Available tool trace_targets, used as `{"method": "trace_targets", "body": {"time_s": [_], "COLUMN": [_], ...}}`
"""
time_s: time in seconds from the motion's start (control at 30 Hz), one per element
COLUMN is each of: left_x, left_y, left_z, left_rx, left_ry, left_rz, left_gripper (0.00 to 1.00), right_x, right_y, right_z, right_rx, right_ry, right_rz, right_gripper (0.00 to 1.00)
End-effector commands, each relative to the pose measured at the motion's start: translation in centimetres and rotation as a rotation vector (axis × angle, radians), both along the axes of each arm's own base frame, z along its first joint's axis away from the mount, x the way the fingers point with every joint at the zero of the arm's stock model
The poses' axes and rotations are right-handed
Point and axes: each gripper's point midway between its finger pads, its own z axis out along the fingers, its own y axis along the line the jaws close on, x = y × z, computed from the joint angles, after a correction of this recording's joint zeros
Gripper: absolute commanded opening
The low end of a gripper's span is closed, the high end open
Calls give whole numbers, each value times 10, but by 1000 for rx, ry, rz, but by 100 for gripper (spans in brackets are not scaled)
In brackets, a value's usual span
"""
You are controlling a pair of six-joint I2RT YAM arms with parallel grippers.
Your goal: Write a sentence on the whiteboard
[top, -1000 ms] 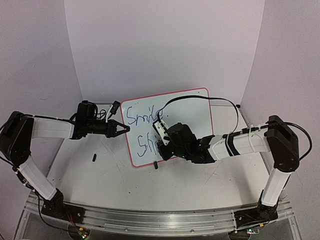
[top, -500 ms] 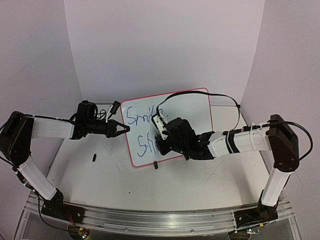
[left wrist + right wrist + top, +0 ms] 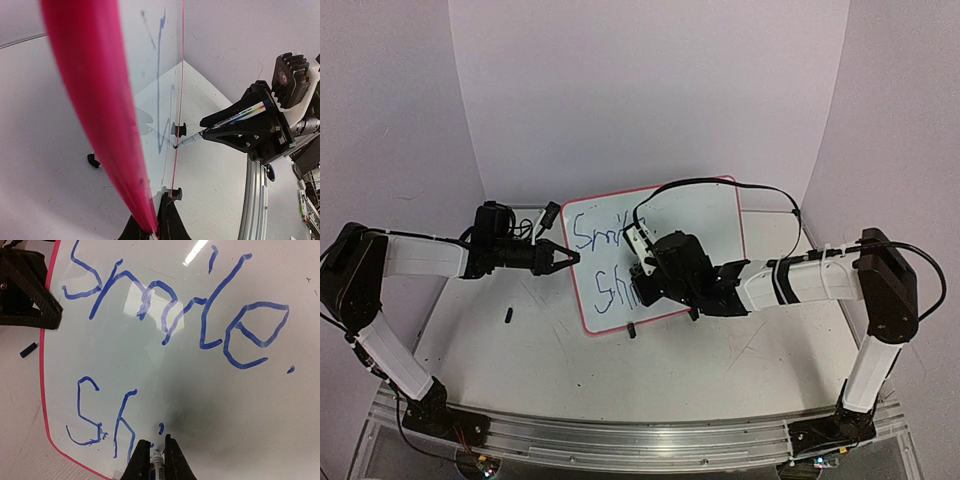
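Note:
The whiteboard (image 3: 705, 225), white with a thin red-pink frame (image 3: 95, 100), stands tilted on the table. On it is blue writing: "Smile" above, "Sh" and a short stroke below (image 3: 160, 428). My left gripper (image 3: 571, 258) is shut on the board's left edge, with the frame pinched between its black fingers (image 3: 172, 220). My right gripper (image 3: 156, 441) is shut on a marker (image 3: 157, 462), whose tip is at the board surface just right of the "h". In the left wrist view the marker (image 3: 235, 116) slants from the right gripper (image 3: 240, 127) to the board.
A small black cap (image 3: 508, 316) lies on the table left of the board. Two black clip feet (image 3: 179, 130) hold the board's lower edge. A black cable (image 3: 720, 184) arcs over the board. An aluminium rail (image 3: 640, 440) runs along the near edge.
My right gripper has shifted slightly up over the board with the marker. The left arm and the board have not moved.

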Motion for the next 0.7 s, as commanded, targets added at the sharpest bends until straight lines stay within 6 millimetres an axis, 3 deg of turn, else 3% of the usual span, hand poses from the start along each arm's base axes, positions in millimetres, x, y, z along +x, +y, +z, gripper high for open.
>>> {"method": "trace_targets", "body": {"time_s": [0.0,0.67], "left_x": [10,10], "left_y": [17,17], "left_z": [-55,-54], "left_rx": [199,200], "left_ry": [17,16], "left_rz": [111,111], "left_gripper": [0,0], "right_x": [27,17], "right_y": [-22,-36], "right_z": [26,1], "right_rx": [12,10], "right_ry": [-83,-14], "right_rz": [-103,-115], "right_gripper": [0,0]}}
